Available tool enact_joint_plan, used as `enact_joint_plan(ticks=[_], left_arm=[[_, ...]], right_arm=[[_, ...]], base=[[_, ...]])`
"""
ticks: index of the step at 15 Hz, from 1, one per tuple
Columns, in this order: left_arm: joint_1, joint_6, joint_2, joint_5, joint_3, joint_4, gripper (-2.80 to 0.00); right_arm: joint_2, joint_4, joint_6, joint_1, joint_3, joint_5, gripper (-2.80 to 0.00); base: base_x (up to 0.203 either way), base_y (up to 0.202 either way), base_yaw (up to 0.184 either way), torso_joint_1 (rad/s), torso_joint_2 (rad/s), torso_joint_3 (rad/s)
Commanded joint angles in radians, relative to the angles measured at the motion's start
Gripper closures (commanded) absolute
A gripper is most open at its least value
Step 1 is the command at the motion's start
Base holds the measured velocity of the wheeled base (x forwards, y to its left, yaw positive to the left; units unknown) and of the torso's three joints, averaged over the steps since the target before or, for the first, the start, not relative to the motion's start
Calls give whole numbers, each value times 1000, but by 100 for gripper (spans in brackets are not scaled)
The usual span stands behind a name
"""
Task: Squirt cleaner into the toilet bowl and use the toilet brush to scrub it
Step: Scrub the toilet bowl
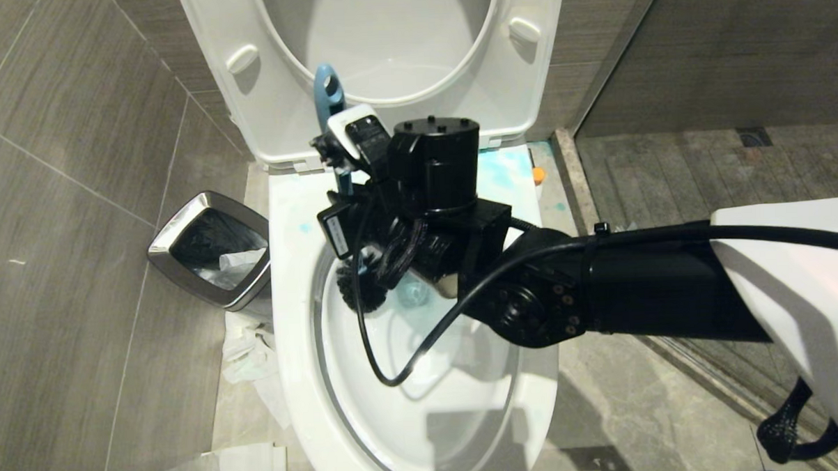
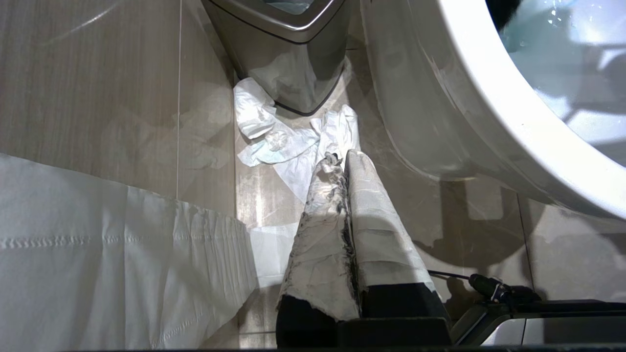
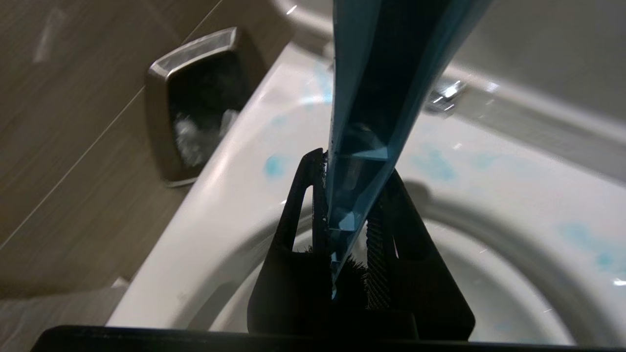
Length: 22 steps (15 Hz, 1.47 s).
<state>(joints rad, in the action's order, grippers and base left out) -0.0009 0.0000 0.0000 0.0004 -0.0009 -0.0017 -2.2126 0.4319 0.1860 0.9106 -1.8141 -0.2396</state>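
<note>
Black right gripper (image 3: 349,215) over toilet bowl (image 1: 425,402), fingers clamped on brush handle (image 3: 371,98); left fingers (image 2: 364,195) together.

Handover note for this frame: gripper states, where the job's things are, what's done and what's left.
Right gripper: jaws shut on the blue toilet brush handle, black bristle head down inside the toilet bowl.
Left gripper: shut, holding nothing, low beside the bowl's outside near crumpled tissue and the metal bin.
Done: blue cleaner smears on the rim.
Left: scrubbing the bowl.
</note>
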Motion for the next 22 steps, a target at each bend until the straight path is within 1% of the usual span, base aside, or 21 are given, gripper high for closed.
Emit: enact_joint_plan(ticks=[1,4,7,9,12,14,17,20,22], left_arm=[[0,0,0,1,0,0,0],[-1,0,0,1,-1,0,0],[1,0,0,0,0,0,0],[-1,0,0,0,0,0,0],[-1,0,0,0,-1,0,0],[-1,0,0,1,1,0,0],[-1,0,0,0,0,0,0],[-1,0,0,1,0,0,0],[0,0,0,0,0,0,0]], right_arm=[[31,8,-1,54,106,-9,0],[142,31,-6,93,329,-11,0],[310,49,-8,96,539,-12,0],[404,52,-8,65,638,-12,0],[502,53,-7,-24,732,-12,0],[527,53,-6,-75,743,-12,0],[518,53,-5,-127,679,-11,0],[497,52,-8,-135,559,-6,0],[513,50,-9,-122,503,-3,0]], base=[[0,0,0,0,0,0],[0,0,0,0,0,0],[0,0,0,0,0,0],[0,0,0,0,0,0],[0,0,0,0,0,0],[0,0,0,0,0,0],[0,0,0,0,0,0],[0,0,0,0,0,0],[0,0,0,0,0,0]])
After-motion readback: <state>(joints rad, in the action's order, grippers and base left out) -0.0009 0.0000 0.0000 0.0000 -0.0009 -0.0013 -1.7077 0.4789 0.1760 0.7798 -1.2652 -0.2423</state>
